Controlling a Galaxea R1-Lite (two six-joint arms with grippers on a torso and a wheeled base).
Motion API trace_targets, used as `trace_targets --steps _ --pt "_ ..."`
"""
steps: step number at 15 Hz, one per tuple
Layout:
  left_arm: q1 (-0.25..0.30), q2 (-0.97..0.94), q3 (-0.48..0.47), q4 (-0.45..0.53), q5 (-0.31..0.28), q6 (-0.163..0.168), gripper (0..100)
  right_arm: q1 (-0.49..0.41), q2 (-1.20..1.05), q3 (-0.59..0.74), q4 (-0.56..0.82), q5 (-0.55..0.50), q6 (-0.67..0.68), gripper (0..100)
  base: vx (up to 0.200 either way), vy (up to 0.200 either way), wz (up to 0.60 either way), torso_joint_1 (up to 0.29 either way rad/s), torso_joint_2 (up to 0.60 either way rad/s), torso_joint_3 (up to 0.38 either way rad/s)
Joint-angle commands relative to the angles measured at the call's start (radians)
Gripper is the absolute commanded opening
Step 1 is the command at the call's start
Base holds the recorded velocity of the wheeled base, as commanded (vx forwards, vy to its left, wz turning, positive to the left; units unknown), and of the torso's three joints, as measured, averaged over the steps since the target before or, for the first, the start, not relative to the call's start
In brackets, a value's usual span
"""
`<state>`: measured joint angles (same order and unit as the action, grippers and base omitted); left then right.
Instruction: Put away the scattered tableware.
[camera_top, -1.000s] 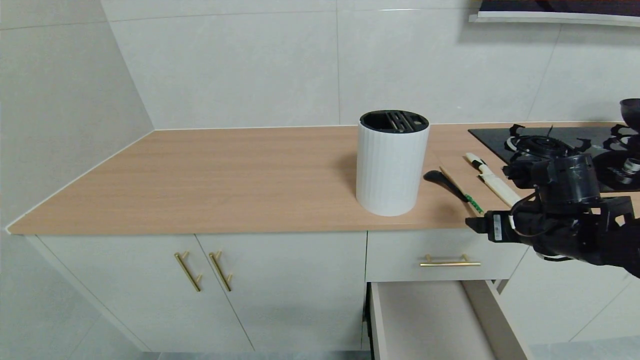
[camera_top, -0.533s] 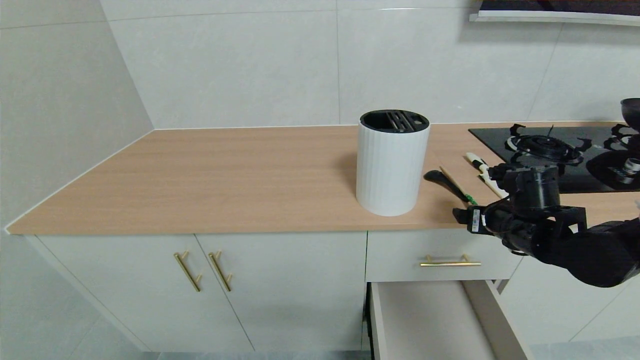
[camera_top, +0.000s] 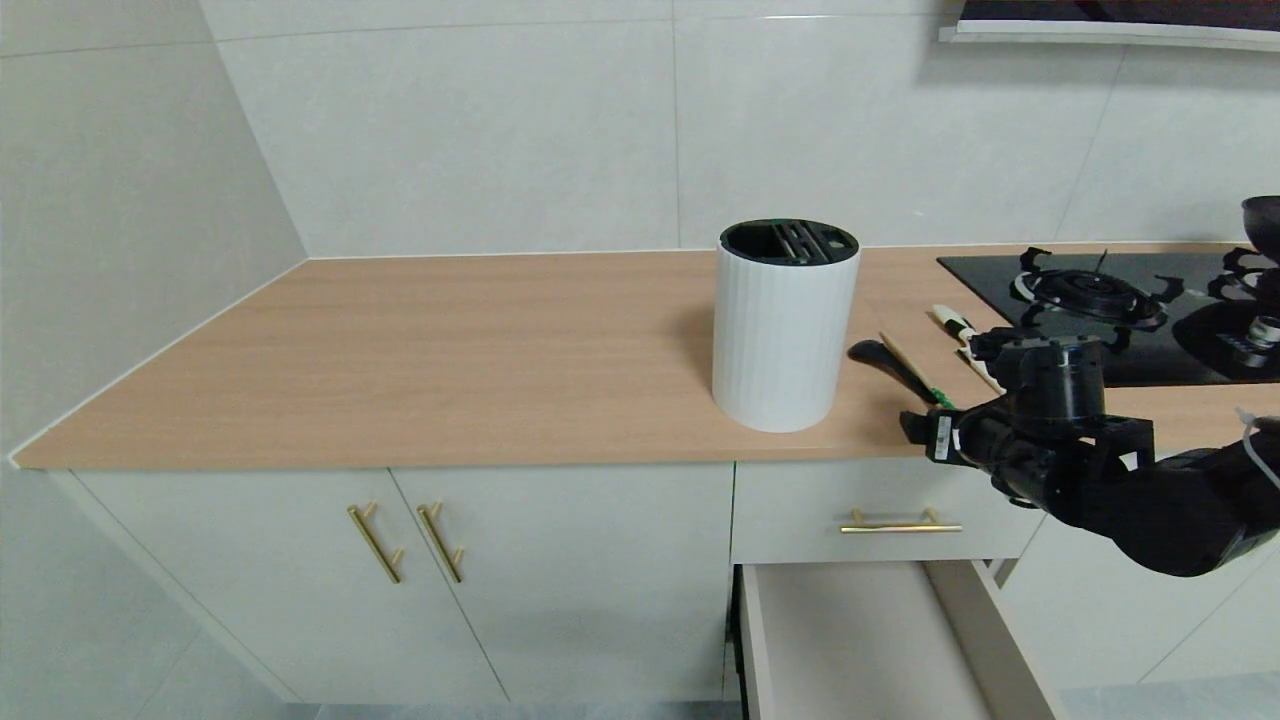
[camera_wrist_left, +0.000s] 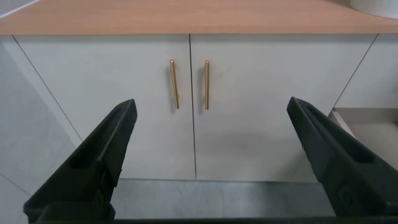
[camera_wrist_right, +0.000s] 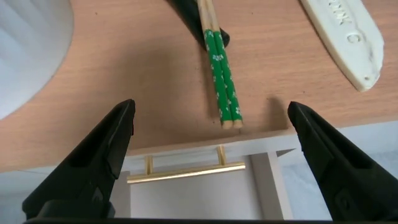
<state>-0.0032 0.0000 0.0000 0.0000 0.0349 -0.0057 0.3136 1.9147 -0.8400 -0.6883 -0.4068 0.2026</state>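
Observation:
A pair of chopsticks (camera_wrist_right: 219, 68) with green ends lies on the wooden counter (camera_top: 450, 350) near its front edge, crossing a black spoon (camera_top: 885, 362). A white knife (camera_wrist_right: 345, 37) lies beside them, toward the stove. A white ribbed utensil holder (camera_top: 783, 325) with a black slotted top stands to their left. My right gripper (camera_wrist_right: 214, 162) is open and hovers at the counter's front edge, with the chopsticks' green ends between its fingers (camera_wrist_right: 93, 168) in line of sight. My left gripper (camera_wrist_left: 211, 168) is open, low in front of the cabinet doors (camera_wrist_left: 189, 99).
A black gas stove (camera_top: 1110, 295) occupies the counter's far right. Below the counter, a drawer (camera_top: 860, 640) stands pulled out under a shut drawer with a gold handle (camera_top: 900, 522). Two cabinet doors with gold handles (camera_top: 405, 540) are to the left.
My right arm has dropped lower and shifted left toward the chopsticks' green ends. The tableware on the counter has not moved.

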Motion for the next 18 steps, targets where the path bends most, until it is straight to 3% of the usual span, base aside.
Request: trace_targets --steps 1,8,9,18 --pt "0.0 0.0 0.0 0.0 0.0 0.0 100 -0.002 0.004 0.001 -0.016 -0.001 0.003 100 0.0 0.0 0.0 0.0 0.0 0.0" --pt "0.0 0.0 0.0 0.0 0.0 0.0 100 -0.027 0.03 -0.016 -0.022 -0.006 0.008 100 0.0 0.0 0.0 0.0 0.0 0.0" --pt "0.0 0.0 0.0 0.0 0.0 0.0 100 -0.027 0.03 -0.016 -0.022 -0.004 0.008 0 0.0 0.0 0.0 0.0 0.0 0.0" --pt "0.0 0.0 0.0 0.0 0.0 0.0 100 -0.027 0.014 -0.014 -0.023 -0.004 0.023 0 0.0 0.0 0.0 0.0 0.0 0.0"
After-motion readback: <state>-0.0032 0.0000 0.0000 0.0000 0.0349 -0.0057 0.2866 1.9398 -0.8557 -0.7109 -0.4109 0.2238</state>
